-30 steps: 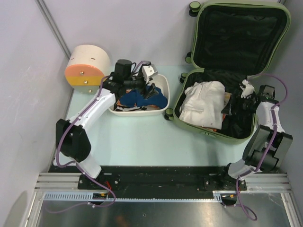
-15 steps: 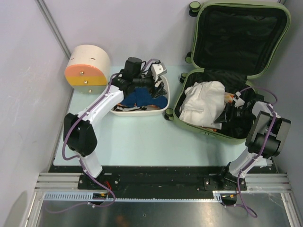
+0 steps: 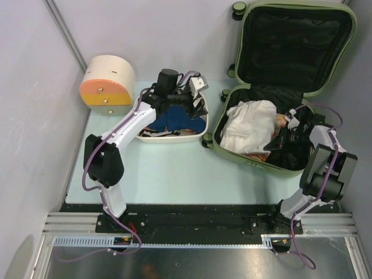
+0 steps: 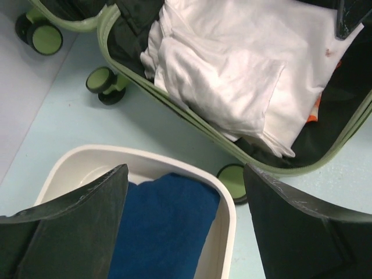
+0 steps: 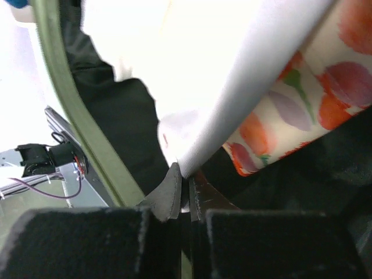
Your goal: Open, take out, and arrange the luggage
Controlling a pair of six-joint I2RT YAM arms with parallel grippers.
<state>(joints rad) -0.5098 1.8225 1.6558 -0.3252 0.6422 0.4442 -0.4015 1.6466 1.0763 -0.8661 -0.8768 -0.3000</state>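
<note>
The luggage (image 3: 244, 158) is an olive-green suitcase lying open at the right, its lid (image 3: 353, 35) propped back with black lining showing. A white garment (image 3: 250, 131) lies on top of a floral cloth (image 5: 302, 110) inside. My right gripper (image 3: 283, 136) reaches into the shell and is shut on the white garment's (image 5: 232, 75) lower edge, the cloth pinched at the tips of the right gripper (image 5: 187, 186). My left gripper (image 3: 197, 94) hangs open above the white tub's right end. In its wrist view the left gripper (image 4: 186, 221) holds nothing.
The white tub (image 3: 200, 132) holds a folded blue towel (image 4: 163, 226) and striped cloth. A round cream drawer box (image 3: 107, 81) with an orange front stands at the back left. The suitcase's wheels (image 4: 102, 84) stick out toward the tub.
My right gripper went left into the suitcase and shut on the white garment's edge. The left arm swung right across the tub, still open.
</note>
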